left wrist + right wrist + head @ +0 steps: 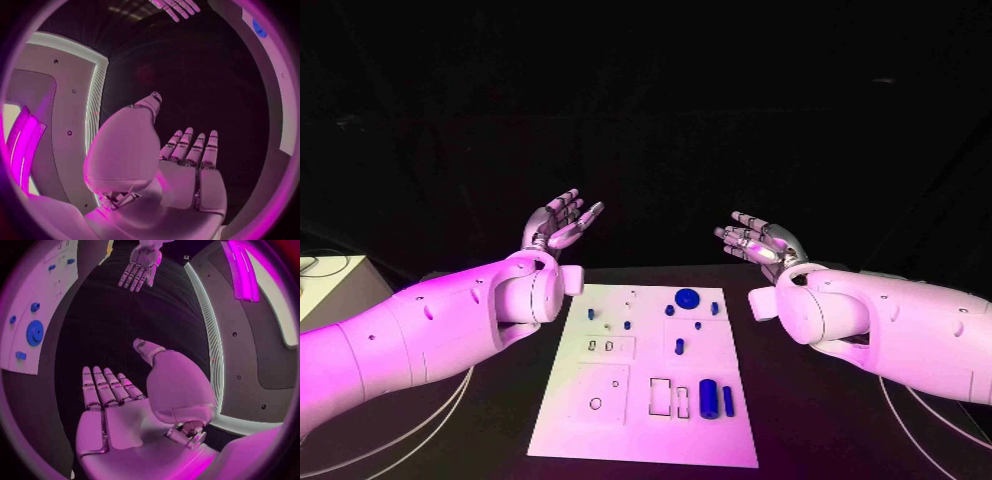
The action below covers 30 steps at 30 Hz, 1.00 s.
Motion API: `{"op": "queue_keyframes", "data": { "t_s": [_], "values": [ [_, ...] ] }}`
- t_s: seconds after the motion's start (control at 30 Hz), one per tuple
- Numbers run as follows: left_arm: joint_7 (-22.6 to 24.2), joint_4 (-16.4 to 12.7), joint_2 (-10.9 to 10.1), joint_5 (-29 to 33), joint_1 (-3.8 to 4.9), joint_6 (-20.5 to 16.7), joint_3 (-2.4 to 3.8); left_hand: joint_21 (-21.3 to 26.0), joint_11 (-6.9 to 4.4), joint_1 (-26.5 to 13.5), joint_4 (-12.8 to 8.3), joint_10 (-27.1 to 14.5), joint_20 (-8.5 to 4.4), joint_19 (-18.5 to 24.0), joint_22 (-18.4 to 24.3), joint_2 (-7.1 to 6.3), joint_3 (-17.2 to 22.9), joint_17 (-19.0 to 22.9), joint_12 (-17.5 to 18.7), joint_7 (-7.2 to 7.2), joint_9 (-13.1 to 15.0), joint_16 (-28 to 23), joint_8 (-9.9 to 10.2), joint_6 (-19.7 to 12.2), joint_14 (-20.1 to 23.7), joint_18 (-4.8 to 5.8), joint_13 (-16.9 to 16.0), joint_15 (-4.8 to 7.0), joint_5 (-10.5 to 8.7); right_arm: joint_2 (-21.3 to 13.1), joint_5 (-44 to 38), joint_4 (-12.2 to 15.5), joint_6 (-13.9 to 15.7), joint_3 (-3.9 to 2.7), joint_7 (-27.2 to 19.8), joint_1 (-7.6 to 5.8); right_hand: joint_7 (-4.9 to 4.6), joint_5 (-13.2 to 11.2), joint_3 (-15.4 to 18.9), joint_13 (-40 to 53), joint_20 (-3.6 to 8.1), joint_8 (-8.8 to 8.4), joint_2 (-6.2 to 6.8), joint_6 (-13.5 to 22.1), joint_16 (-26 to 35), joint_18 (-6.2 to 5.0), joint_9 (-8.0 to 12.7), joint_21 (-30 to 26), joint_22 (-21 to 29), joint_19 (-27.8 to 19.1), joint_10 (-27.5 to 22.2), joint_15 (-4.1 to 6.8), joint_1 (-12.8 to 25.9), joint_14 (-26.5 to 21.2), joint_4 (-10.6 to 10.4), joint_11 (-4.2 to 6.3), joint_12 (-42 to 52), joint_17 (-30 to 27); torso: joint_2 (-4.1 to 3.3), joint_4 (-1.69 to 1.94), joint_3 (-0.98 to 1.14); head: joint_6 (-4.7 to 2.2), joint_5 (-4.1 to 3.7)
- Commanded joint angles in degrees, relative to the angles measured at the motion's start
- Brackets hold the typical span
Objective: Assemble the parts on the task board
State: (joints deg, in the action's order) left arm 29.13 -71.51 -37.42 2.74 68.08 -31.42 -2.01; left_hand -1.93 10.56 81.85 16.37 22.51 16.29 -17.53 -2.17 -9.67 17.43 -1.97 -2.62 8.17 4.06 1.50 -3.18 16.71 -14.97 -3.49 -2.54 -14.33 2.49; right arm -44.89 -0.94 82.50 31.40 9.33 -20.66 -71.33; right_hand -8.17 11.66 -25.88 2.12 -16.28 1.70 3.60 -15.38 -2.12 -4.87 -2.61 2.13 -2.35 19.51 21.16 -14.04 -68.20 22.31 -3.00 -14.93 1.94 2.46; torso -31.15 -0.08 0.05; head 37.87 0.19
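The white task board (625,425) lies flat in the middle of the black table. Small blue parts rest on it: a round disc (687,297) near its far edge, a short peg (679,346) mid-board, and a thick cylinder (708,398) beside a thin one near the front. My left hand (560,223) is raised above the board's far left corner, fingers spread, holding nothing. My right hand (759,241) is raised beyond the far right corner, palm inward, also empty. In the left wrist view the left hand (187,165) is flat and open. The right wrist view shows the right hand (109,405) open, the board (44,300) and the disc (35,332).
A pale box (329,278) stands at the table's left edge. White cables curve over the table on both sides of the board. The board has several empty rectangular recesses (607,346) on its left half.
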Motion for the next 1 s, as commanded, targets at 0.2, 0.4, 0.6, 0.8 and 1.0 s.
{"op": "queue_keyframes", "data": {
  "t_s": [0.2,0.4,0.6,0.8,1.0],
  "values": [
    [1.01,1.44,-0.17,1.95,0.62,10.41,-0.24,-0.49,1.74,3.03,0.31,4.82,0.43,-1.15,-0.21,1.14,1.21,-0.81,-1.84,6.37,0.75,1.42,-1.17,3.50,-4.68,-0.99,-0.67,-1.08,0.38,-0.73,-16.00,-2.93,-7.48,1.09,3.66,-1.41,-8.84,-0.02,-2.05,0.81,-0.28,1.84,1.07,-7.24,-2.32,-2.19,-1.17,3.30,-1.55,11.24,9.54,0.40,-6.84,10.97,3.36,-0.08,1.39,1.49,-0.12,-0.02,-0.12,1.48,-0.15],
    [0.37,0.51,-1.17,1.21,0.62,13.07,-0.30,-1.74,3.62,3.14,-0.01,12.50,0.48,-6.05,-0.85,2.13,2.43,-2.39,-4.31,7.60,2.26,3.92,-3.40,10.42,-14.99,-2.33,-1.05,0.79,0.37,-0.68,-27.59,-4.12,-5.69,1.08,3.91,-1.50,-7.25,0.09,-2.97,1.64,0.03,5.96,2.57,-22.85,-5.80,-5.04,-3.83,8.03,-3.02,26.37,28.98,3.23,-10.17,27.63,6.57,2.13,3.11,3.46,-0.26,-0.05,-0.17,2.05,-0.19],
    [-0.16,-2.18,-3.25,-1.51,0.63,16.94,-0.31,-9.60,1.78,3.60,-1.23,27.54,0.04,-28.54,-4.10,2.87,5.97,-5.60,-7.88,6.94,5.83,9.97,-9.29,27.91,-34.07,-6.94,-1.39,3.98,0.40,-0.68,-43.99,-4.80,-5.05,1.05,5.19,-2.06,-5.68,-0.55,-3.13,1.60,2.92,8.98,2.99,-33.96,-7.74,-5.66,-5.47,13.16,-4.90,35.92,36.29,6.08,-11.47,34.66,7.87,4.19,3.52,4.17,-0.77,0.17,-0.12,2.55,-0.25],
    [-1.24,-7.67,-6.83,-2.43,0.70,18.59,-0.30,-11.97,-0.06,3.06,-1.87,35.07,-1.61,-33.76,-4.52,1.63,9.49,-7.95,-8.41,5.83,6.16,12.58,-10.60,31.75,-40.65,-7.18,-1.45,6.12,0.45,-0.44,-60.86,-4.79,-5.25,1.01,8.38,-3.11,-3.80,-1.09,-0.88,1.46,7.45,9.89,3.38,-38.94,-10.47,-5.00,-5.66,22.67,-10.25,43.25,43.54,9.66,-12.36,43.77,8.72,6.67,3.28,5.49,-2.30,0.44,-0.39,2.39,-0.76],
    [-1.94,-14.36,-10.59,-2.65,0.82,19.84,-0.24,-13.97,-0.81,2.06,-2.71,38.48,-3.17,-36.98,-5.07,0.20,12.25,-10.72,-7.01,5.42,6.06,14.73,-10.62,32.68,-44.33,-7.06,-1.30,7.37,0.43,-0.08,-75.04,-4.46,-7.48,0.97,13.59,-4.03,-2.03,-1.24,-1.84,1.57,10.27,9.08,4.52,-42.44,-14.29,-5.26,-5.34,38.17,-20.79,45.27,49.30,13.06,-12.16,55.36,8.80,8.91,1.63,9.95,-3.98,1.18,-1.18,1.73,-1.54]
  ]
}}
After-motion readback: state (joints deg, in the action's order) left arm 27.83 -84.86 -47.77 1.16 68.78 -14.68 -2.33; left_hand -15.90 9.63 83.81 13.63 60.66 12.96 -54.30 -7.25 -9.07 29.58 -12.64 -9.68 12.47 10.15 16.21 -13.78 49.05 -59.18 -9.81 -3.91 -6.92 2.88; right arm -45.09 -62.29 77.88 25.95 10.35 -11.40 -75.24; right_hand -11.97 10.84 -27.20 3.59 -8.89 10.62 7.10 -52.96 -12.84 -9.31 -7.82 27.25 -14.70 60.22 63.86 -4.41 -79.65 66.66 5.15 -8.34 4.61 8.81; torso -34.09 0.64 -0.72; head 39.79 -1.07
